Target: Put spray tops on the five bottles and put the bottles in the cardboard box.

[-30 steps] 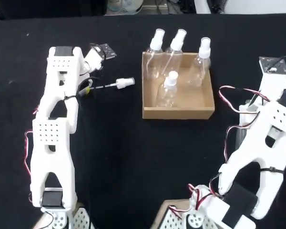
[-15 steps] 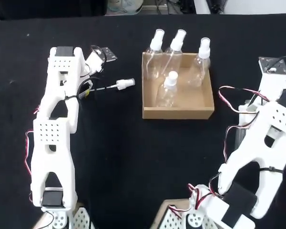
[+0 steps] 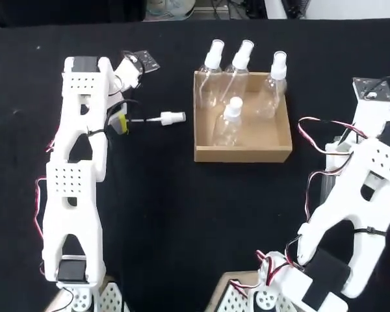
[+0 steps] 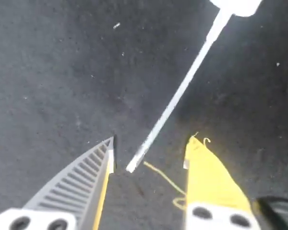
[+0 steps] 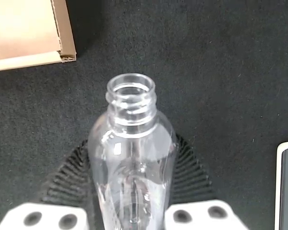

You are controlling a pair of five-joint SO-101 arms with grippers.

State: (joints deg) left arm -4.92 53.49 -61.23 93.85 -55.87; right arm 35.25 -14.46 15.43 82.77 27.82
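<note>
A black cloth-covered bench [image 3: 162, 214] carries an open brown cardboard box [image 3: 244, 155] near its far middle. Four clear plastic bottles [image 3: 229, 129] with white spray tops are inside the box. Three lean against the far wall with their heads sticking out over the rim, and the fourth lies nearer the middle of the box floor.

A loose white spray top with a long thin dip tube [image 3: 171, 117] lies flat on the bench just left of the box, its head toward the box and its tube pointing at the white left arm [image 3: 78, 136]. The left jaws, one grey and one wrapped in yellow tape, stand apart low over the cloth, with the free end of the tube [image 4: 134, 165] between them, close to the grey one. They are not closed on it.

The right jaws are clamped on the body of a fifth clear plastic bottle [image 5: 132, 139], which has a bare, open threaded neck. A corner of the box [image 5: 29, 28] lies just beyond that neck.
</note>
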